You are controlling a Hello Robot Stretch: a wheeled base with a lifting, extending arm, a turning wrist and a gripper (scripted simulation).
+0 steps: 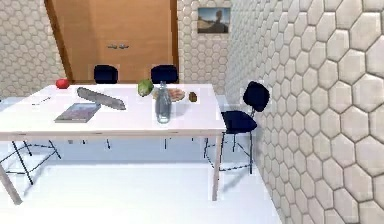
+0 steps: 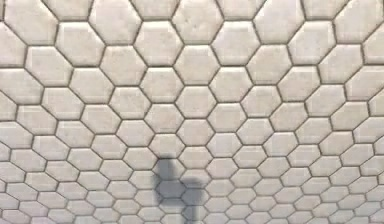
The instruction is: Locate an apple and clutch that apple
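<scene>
Forward view places a red round thing (image 1: 62,84), likely the apple, at the table's (image 1: 120,126) far-left corner; the robot should park arm-side alongside; gripper state cannot be told

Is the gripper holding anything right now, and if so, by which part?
That cannot be told from these views. A small red round thing, apple-like, lies on the white table near its far left corner in the forward view.

White table (image 1: 130,122), clear bottle (image 1: 163,104), 3 blue chairs (image 1: 255,96), wooden door (image 1: 110,28), wall picture (image 1: 213,17)
</scene>
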